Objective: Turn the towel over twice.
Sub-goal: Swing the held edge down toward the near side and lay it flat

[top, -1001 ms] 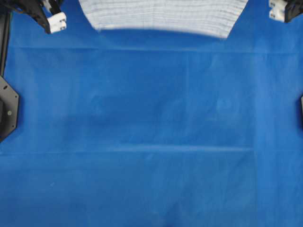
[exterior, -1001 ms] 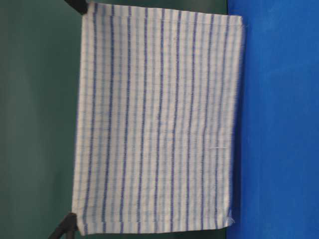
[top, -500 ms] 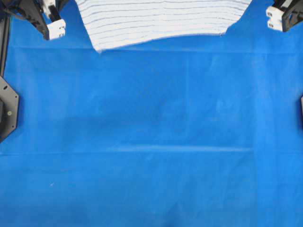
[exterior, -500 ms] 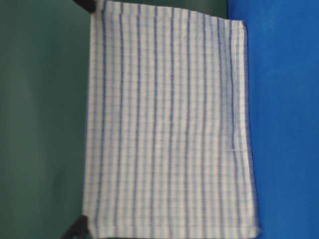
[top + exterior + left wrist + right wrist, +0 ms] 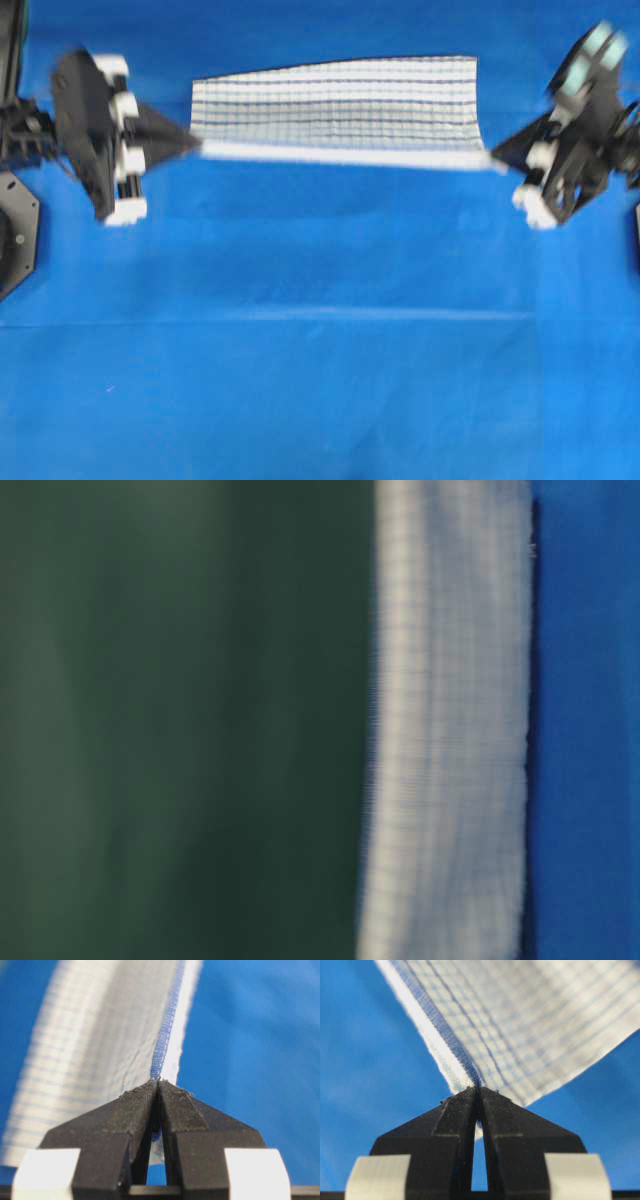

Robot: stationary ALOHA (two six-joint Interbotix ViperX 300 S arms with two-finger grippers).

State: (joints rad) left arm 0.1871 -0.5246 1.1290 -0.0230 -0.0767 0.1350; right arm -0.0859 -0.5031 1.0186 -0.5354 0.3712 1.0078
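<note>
Your left pincer point(image 5: 190, 146) sits at the left of the overhead frame, pressed together on one corner of the towel point(image 5: 340, 105); in the left wrist view the pincer point(image 5: 158, 1082) has the hemmed edge of the towel point(image 5: 100, 1060) caught right at its tips. Your right pincer point(image 5: 497, 160) mirrors it at the right of the overhead frame, also pinching a corner, and in the right wrist view the pincer point(image 5: 478, 1090) shows the stitched hem of the towel point(image 5: 530, 1025) nipped between its tips.

Between the two, the towel's near hem is pulled into a straight, taut line across the upper middle of the overhead frame. The rest of the cloth runs away from that line toward the top of the frame, over the blue counter point(image 5: 320, 350). In the table-level view the towel point(image 5: 450, 730) is a blurred band beside the counter point(image 5: 590, 730); you cannot tell from it how much cloth touches the surface.

Judging by this, you are in the middle of a turn: the towel is held, not laid flat. Which of the two turns this is, the pictures do not say. At the least, you have to lay it out and release both corners.
</note>
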